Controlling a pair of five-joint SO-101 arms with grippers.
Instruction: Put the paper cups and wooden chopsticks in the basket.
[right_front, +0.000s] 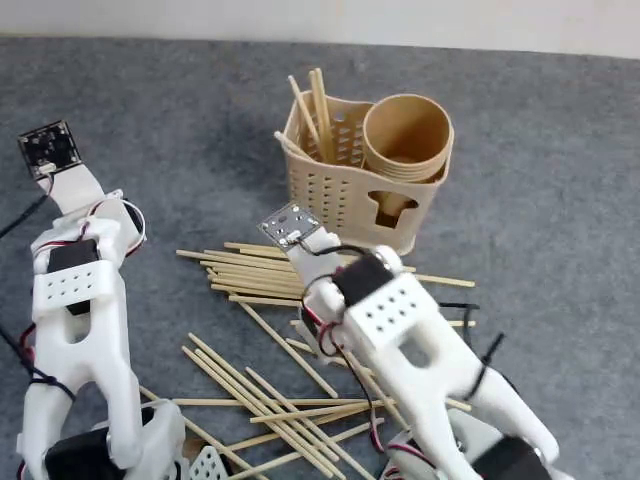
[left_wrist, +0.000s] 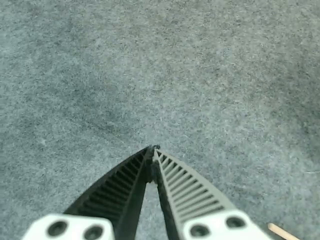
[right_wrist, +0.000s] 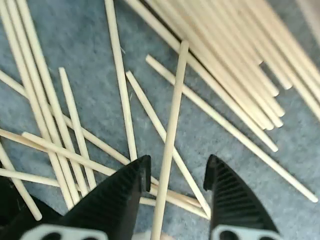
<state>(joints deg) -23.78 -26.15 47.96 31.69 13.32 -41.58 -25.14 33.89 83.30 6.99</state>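
Observation:
A beige perforated basket (right_front: 335, 200) stands at the back of the grey mat and holds a stack of paper cups (right_front: 406, 137) and a few upright wooden chopsticks (right_front: 318, 108). Many loose chopsticks (right_front: 262, 277) lie on the mat in front of it. The right arm (right_front: 385, 310) hangs over this pile. Its gripper (right_wrist: 177, 167) is open just above the mat, and one chopstick (right_wrist: 172, 127) runs lengthwise between the fingers, lying across others. The left arm (right_front: 72, 290) stands at the left, its gripper (left_wrist: 151, 149) shut and empty over bare mat.
More chopsticks (right_front: 275, 405) are scattered crosswise near the front between the two arm bases. One stick end (left_wrist: 283, 232) shows beside the left gripper. Cables trail by both arms. Open mat lies left and right of the basket.

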